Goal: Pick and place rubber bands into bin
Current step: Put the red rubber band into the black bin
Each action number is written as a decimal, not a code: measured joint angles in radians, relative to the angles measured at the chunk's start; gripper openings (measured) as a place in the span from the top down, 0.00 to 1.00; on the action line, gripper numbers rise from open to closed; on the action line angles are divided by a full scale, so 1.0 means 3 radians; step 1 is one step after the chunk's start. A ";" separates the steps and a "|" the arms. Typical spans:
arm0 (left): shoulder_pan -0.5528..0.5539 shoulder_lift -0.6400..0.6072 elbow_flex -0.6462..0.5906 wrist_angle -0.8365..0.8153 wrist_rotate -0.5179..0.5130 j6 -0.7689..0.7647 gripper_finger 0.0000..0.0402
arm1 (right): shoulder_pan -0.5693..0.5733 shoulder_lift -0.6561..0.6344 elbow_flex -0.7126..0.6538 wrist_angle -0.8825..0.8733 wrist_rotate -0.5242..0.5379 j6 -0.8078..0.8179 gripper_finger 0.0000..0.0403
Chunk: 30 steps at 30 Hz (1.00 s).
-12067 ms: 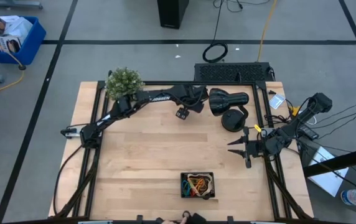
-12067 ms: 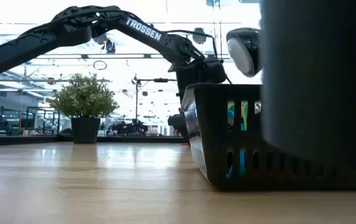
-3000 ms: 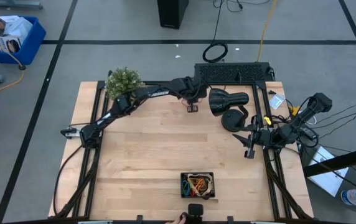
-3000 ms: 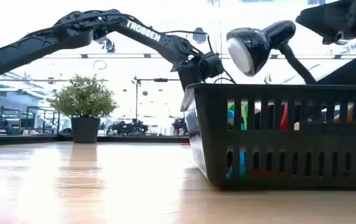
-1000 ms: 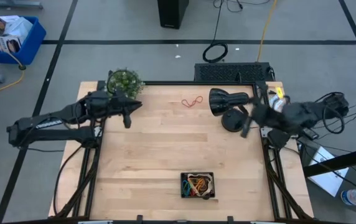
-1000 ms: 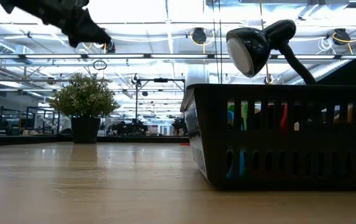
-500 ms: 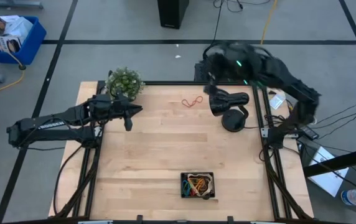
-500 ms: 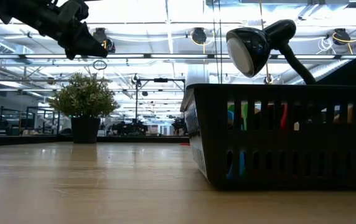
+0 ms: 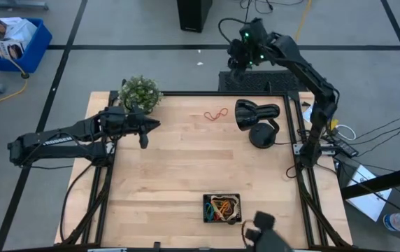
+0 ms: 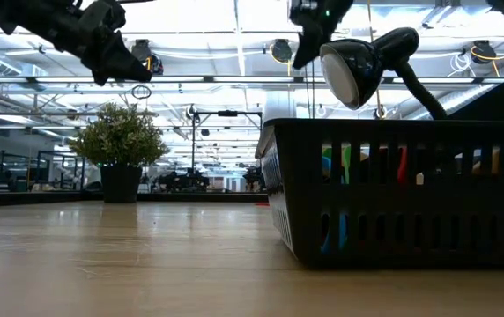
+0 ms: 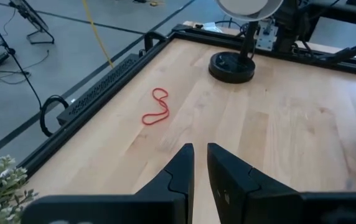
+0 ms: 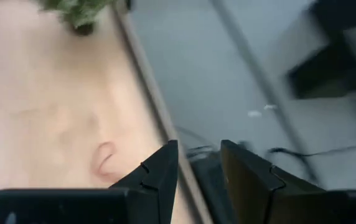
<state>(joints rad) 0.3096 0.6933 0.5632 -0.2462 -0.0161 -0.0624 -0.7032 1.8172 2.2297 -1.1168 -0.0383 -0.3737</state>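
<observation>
Red rubber band (image 9: pixel 216 113) lies on counter (image 9: pixel 186 168) ahead of left pincer (image 9: pixel 151 124), fingers nearly together, empty. Long axis slants across approach. Right pincer (image 9: pixel 236 61) slightly apart, past counter's far edge. Bin (image 9: pixel 222 208) well behind.

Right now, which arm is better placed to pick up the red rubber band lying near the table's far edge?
Left, probably. The left gripper hovers over the table and points toward the red rubber band, while the right gripper is raised beyond the far edge.
</observation>
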 joint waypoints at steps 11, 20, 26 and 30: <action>0.0000 0.0000 0.0000 -0.0172 -0.0023 0.0001 0.87 | -0.0612 0.0423 -0.0419 0.0385 -0.1334 -0.0214 0.71; 0.0000 0.0001 0.0000 -0.0169 -0.0028 0.0051 0.87 | -0.0870 0.0490 -0.1362 0.1299 -0.1984 -0.0127 0.71; 0.0000 0.0001 0.0000 -0.0166 -0.0037 0.0051 0.87 | -0.0881 0.0491 -0.2072 0.2069 -0.2215 -0.0013 0.71; 0.0000 0.0001 0.0000 -0.0164 -0.0039 0.0091 0.87 | -0.0879 0.0491 -0.2466 0.2624 -0.2242 0.0069 0.71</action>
<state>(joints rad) 0.3096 0.6937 0.5632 -0.2955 -0.0277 -0.0350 -0.9668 1.9644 1.4899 -0.3296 -0.7109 -0.3531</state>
